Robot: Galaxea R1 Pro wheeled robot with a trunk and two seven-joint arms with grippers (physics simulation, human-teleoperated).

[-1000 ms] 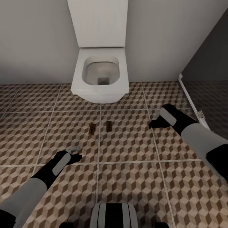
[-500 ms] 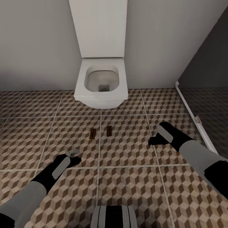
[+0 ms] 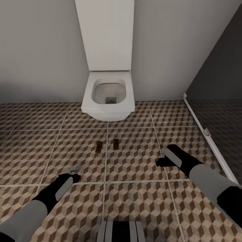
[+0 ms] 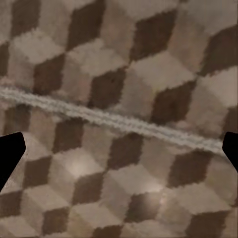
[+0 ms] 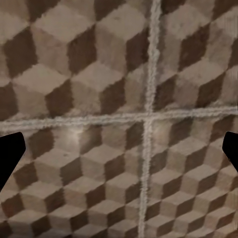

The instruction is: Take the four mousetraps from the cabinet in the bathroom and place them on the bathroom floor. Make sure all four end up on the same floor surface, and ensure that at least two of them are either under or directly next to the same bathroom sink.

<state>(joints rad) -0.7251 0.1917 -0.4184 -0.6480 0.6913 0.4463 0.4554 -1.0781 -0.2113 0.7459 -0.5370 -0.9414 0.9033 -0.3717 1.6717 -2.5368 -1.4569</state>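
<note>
Cube-patterned tiles in brown, beige and grey make up the bathroom floor (image 3: 134, 201), crossed by pale grout lines and running to a plain grey wall at the far side. Against that wall a white toilet (image 3: 108, 97) hangs with its tall lid raised. To the right a dark smoked-glass panel (image 3: 222, 101) stands on a white sill, with darker tiles behind it.

Two mousetraps lie flat on the floor in front of the toilet, close together and either side of a grout line: one (image 3: 99, 147) on the left tile, the other (image 3: 116, 143) just right of the line. The small pale grey-looking piece (image 3: 74, 168) at the left gripper (image 3: 72, 176) is part of the gripper itself.

In the left wrist view the finger (image 4: 10, 156) tips sit at opposite edges, spread wide over bare tile and holding nothing. The right gripper (image 3: 161, 163) hovers low over the floor, well right of the traps; its fingers (image 5: 10, 156) likewise stand far apart with only tile and a grout crossing between them.
</note>
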